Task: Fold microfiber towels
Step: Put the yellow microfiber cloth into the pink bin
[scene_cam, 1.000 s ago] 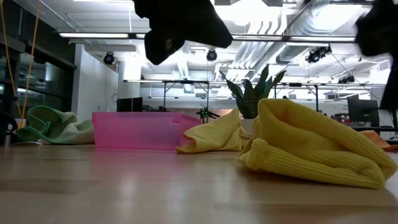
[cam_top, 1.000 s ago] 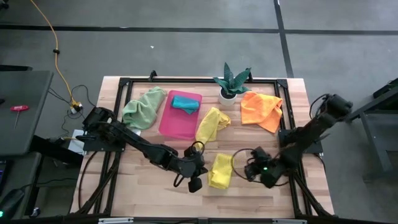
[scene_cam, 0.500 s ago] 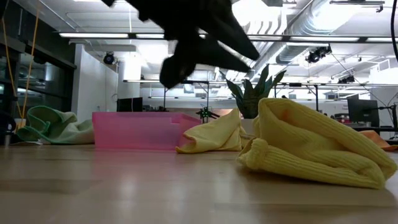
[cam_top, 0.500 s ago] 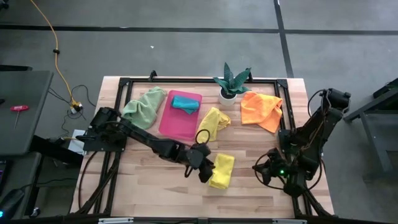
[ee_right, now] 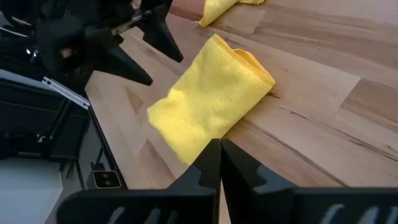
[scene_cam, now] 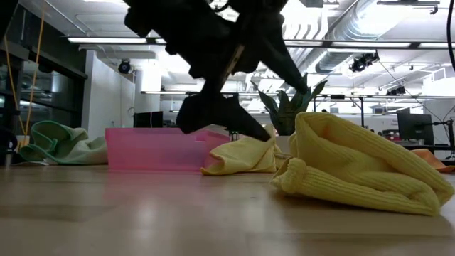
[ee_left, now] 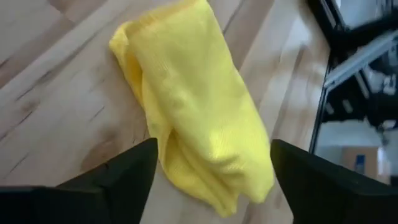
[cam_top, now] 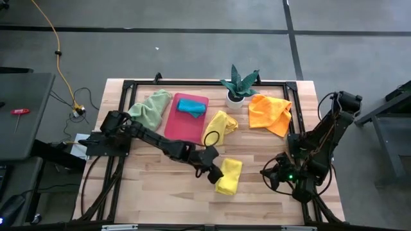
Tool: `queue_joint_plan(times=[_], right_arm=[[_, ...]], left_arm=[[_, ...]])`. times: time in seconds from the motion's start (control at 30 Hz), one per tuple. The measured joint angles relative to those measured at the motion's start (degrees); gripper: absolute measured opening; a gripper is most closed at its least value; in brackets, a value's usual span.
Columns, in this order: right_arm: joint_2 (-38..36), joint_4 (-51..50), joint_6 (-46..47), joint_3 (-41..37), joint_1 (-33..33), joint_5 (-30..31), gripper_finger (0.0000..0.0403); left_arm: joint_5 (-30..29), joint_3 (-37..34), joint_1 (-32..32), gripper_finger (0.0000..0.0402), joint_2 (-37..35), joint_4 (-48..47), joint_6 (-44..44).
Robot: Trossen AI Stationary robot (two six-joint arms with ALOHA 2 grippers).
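A folded yellow towel point(cam_top: 229, 175) lies flat on the wooden table near its front, also seen in the left wrist view point(ee_left: 199, 112), the right wrist view point(ee_right: 211, 99) and the low view point(scene_cam: 362, 171). My left gripper point(cam_top: 213, 172) is open just left of it, tilted down. Its fingers point(ee_left: 124, 180) stand apart over the towel's near end, clear of the table in the low view point(scene_cam: 234, 107). My right gripper point(cam_top: 270, 176) is shut point(ee_right: 217, 168) and waits near the right edge. A second yellow towel point(cam_top: 218, 126) lies crumpled mid-table.
A pink tray point(cam_top: 185, 125) holds a teal towel point(cam_top: 191, 106). A pale green towel point(cam_top: 149, 110) lies crumpled to its left and an orange towel point(cam_top: 270, 112) at the far right. A potted plant point(cam_top: 239, 86) stands at the far edge.
My left gripper has moved toward the far and right, up to the folded yellow towel, come lower, rolled and opened. My right gripper has drawn back toward the table's right edge and stayed shut. The folded towel has kept its place.
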Motion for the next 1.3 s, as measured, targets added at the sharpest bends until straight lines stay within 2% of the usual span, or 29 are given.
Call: queue_joint_plan(times=[0.17, 0.4, 0.6, 0.87, 1.03, 1.17, 1.3], right_arm=[[0.0, 0.0, 0.0, 0.0, 0.0, 0.0, 0.0000], [0.0, 0.0, 0.1, 0.0, 0.0, 0.0, 0.0000], [0.0, 0.0, 0.0, 0.0, 0.0, -0.1, 0.0000], [0.0, 0.0, 0.0, 0.0, 0.0, -0.3, 0.0000], [0.0, 0.1, 0.0, 0.0, 0.0, -0.3, 0.0000], [0.0, 0.0, 0.0, 0.0, 0.0, -0.1, 0.0000], [0.0, -0.1, 0.0, 0.0, 0.0, -0.1, 0.0000]], left_arm=[[0.4, 3.0, 0.7, 0.0310, 2.3, -1.8, -2.0], [-3.3, 10.2, 0.4, 0.0308, 7.1, -13.3, -4.2], [-4.2, 11.1, 0.4, 0.0308, 8.8, -13.2, -7.8], [-0.3, 11.2, 0.1, 0.0307, 11.7, -6.5, -11.1], [-0.9, 11.2, -0.5, 0.0306, 12.0, -6.5, -11.4], [-0.2, 11.2, -0.9, 0.0280, 12.2, -6.3, -11.1], [-1.9, 11.2, -1.8, 0.0211, 12.2, -8.6, -10.8]])
